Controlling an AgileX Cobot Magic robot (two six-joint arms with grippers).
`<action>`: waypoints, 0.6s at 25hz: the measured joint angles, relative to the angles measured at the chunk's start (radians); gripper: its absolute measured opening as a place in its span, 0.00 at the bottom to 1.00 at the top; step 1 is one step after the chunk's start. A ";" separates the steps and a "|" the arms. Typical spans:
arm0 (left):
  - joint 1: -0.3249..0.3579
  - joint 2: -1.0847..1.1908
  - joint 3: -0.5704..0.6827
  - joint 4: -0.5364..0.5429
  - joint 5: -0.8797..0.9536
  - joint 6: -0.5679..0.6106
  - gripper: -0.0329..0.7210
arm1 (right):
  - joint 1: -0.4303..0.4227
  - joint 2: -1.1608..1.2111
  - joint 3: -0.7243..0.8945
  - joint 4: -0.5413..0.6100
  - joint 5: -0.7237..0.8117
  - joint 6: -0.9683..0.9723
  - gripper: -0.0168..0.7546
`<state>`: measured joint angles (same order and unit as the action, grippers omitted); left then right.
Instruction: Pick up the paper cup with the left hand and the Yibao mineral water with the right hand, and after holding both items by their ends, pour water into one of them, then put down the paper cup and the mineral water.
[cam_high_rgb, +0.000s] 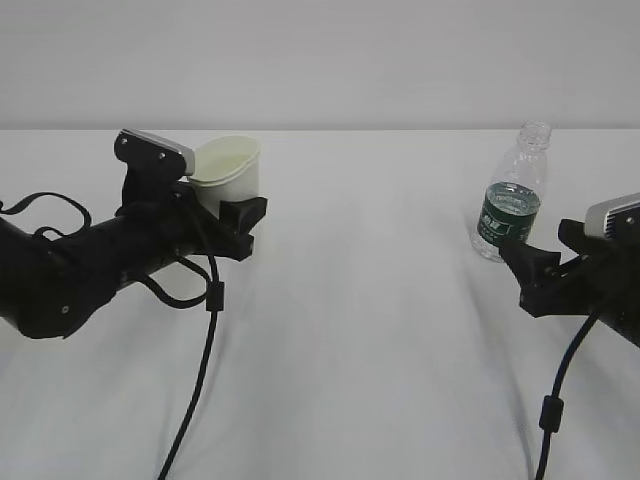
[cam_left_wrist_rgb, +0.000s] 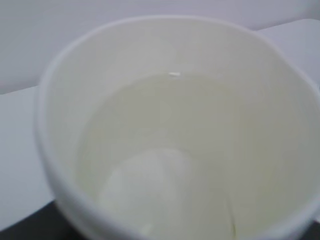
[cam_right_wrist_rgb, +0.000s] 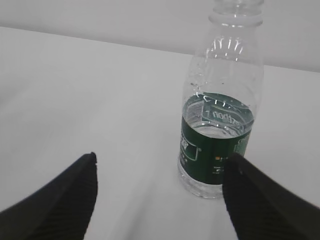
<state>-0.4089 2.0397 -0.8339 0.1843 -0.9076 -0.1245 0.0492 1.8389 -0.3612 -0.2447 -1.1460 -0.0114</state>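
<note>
White table surface (cam_high_rgb: 380, 330) fills most of the exterior view, and its far edge runs straight across, just behind the cup and the bottle. On the left side the left hand (cam_high_rgb: 235, 215) grasps the paper cup (cam_high_rgb: 230, 172); its black jaws stand on both sides of the lower wall of the cup. The cup is tilted a little, with its mouth turned toward the arm. From these views I cannot tell if its bottom touches the table. In the left wrist view the cup fills almost the whole picture, and some clear water lies inside it.

On the right side the Yibao mineral water (cam_high_rgb: 512, 195) stands upright on the table, without cap, with water up to about the green label. The right hand (cam_high_rgb: 530, 270) is released; its jaws stand wide apart. In the right wrist view the bottle stands near the right jaw tip, not in the middle of the gap, and I cannot tell if they touch.

Between the two arms the table is wide and bare. Only the black cables (cam_high_rgb: 205, 330) hang down toward the front edge.
</note>
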 joint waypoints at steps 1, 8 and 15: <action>0.008 0.005 0.000 -0.002 -0.004 0.002 0.61 | 0.000 0.000 0.000 0.000 0.000 0.000 0.79; 0.068 0.014 0.000 -0.013 -0.023 0.007 0.61 | 0.000 0.000 0.000 -0.001 0.000 0.000 0.79; 0.131 0.014 0.000 -0.016 -0.024 0.010 0.61 | 0.000 0.000 0.000 -0.003 0.000 0.000 0.79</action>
<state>-0.2783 2.0535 -0.8339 0.1685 -0.9313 -0.1149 0.0492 1.8389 -0.3612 -0.2480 -1.1460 -0.0114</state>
